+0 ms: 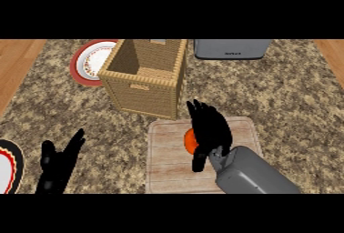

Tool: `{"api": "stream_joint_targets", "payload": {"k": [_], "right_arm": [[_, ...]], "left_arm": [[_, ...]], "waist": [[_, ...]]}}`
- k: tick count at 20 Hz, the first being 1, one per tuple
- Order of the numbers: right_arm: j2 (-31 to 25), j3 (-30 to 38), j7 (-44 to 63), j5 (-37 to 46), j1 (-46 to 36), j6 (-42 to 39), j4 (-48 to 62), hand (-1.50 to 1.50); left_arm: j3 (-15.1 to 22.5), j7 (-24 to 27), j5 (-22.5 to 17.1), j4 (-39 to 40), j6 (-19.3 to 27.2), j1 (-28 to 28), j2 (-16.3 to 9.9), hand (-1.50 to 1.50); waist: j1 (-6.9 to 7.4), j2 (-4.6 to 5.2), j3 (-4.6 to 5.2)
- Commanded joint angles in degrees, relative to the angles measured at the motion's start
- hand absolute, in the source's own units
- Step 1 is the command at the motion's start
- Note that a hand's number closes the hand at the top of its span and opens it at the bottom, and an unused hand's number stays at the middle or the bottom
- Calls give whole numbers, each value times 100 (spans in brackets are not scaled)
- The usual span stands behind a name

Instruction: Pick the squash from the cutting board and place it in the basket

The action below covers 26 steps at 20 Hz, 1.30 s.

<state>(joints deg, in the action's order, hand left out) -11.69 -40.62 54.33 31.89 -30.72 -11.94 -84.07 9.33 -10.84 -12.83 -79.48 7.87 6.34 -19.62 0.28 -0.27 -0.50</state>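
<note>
Over the board point(168, 154), the right hand point(209, 132) covers most of the squash point(189, 140), so only an orange sliver shows at the hand's left edge. Its fingers point away from the robot, and whether they curl round the squash or just lie on it cannot be told. The squash sits on the board's middle, just in front of the basket point(144, 86). At lower left the left hand point(57, 166) rests open, fingers up, holding nothing. A plate point(88, 61) is partly hidden behind the basket, another plate point(8, 166) is cut off at the left edge, and a grey appliance point(232, 49) is cropped at the top.
</note>
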Motion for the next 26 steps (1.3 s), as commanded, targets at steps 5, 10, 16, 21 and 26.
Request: {"api": "stream_joint_targets", "payload": {"k": [5, 10, 16, 21, 26], "right_arm": [[624, 202, -175, 407, -17, -239, 1035, -150], [732, 284, -263, 856, 453, -286, 585, -150], [1010, 732, -958, 1236, 145, -49, 1591, -150], [726, 606, -1392, 1523, 634, -96, 1332, 150], [779, 212, -1190, 2045, 682, -292, 941, 150]], "left_arm": [[-276, -301, -14, 329, -223, -248, 29, 0], [-117, -496, 383, 43, 69, -173, 380, 0], [-245, -411, 401, -206, -168, 135, 381, 0], [-292, -146, 599, 302, -203, 21, 577, 0], [-323, -259, 513, -333, -413, 466, 429, 0]], "waist": [[7, 35, 50], [-17, 26, 49], [22, 33, 49], [-9, 31, 50], [7, 20, 49]]}}
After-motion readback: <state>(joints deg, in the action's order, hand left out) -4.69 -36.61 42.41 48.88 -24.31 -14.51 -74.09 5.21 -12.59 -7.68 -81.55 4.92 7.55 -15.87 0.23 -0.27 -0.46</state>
